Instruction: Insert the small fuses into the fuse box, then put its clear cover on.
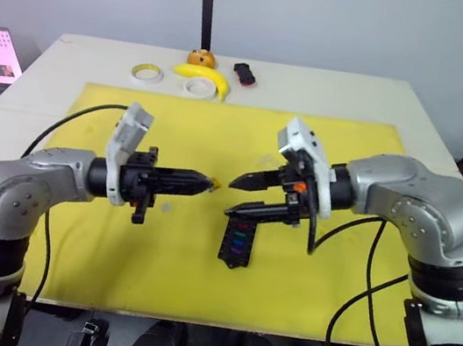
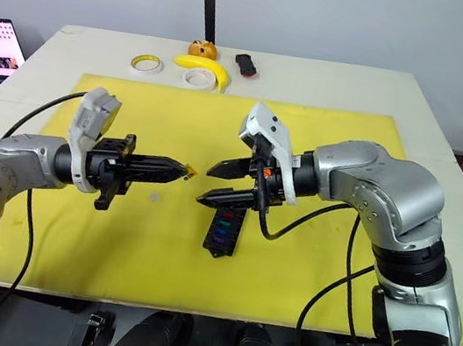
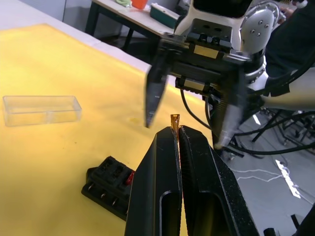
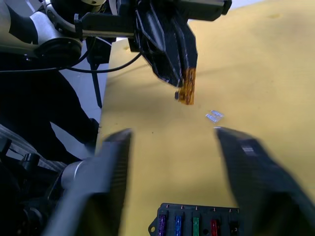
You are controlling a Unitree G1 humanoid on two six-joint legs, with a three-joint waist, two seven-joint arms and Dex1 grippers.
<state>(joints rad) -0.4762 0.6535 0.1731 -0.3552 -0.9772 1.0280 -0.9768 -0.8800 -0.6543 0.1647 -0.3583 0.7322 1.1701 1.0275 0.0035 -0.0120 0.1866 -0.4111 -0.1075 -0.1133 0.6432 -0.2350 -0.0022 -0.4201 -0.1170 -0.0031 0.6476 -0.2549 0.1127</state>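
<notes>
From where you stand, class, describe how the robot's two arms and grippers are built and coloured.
Both arms are rounded silver-grey metal shells with black joints. Each wrist carries a white camera housing, and black cables trail from both. The left gripper and right gripper have two tapered black fingers each.

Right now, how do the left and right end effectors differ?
The left end effector is shut on the amber fuse; the right end effector is open and holds nothing. The left is off to the side of the fuse box; the right is above it. Both are above the yellow mat, tips facing.
</notes>
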